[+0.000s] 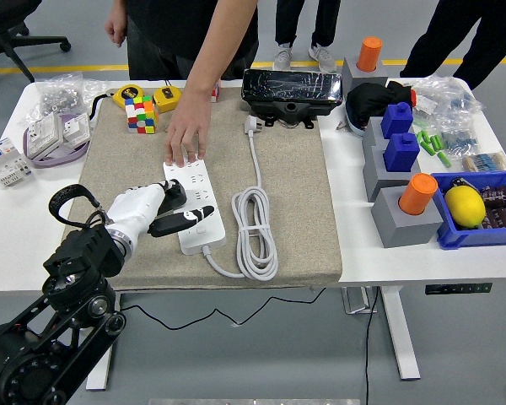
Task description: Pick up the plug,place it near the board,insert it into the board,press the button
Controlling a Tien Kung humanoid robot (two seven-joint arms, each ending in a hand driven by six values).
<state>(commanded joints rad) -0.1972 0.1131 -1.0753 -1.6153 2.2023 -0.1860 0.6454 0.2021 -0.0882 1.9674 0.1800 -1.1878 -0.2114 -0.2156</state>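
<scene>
A white power strip (pixel 196 198) lies lengthwise on the grey felt mat (pixel 287 211). Its white cable (pixel 255 232) is coiled to the right and ends in a white plug (pixel 251 125) near the mat's far edge. My left hand (pixel 181 209), white with black parts, reaches in from the lower left and lies over the near left part of the strip. A black lump (pixel 172 194) sits at the hand's far side; I cannot tell whether it is a plug or part of the hand. A person's hand (pixel 186 139) presses on the strip's far end.
A Rubik's cube (pixel 139 113) and yellow tape measures (pixel 167 97) sit at the mat's far left. A black box (pixel 290 91) stands at the back. Grey and blue blocks (pixel 396 152) with orange cylinders and a blue bin (pixel 481 211) with a lemon stand on the right.
</scene>
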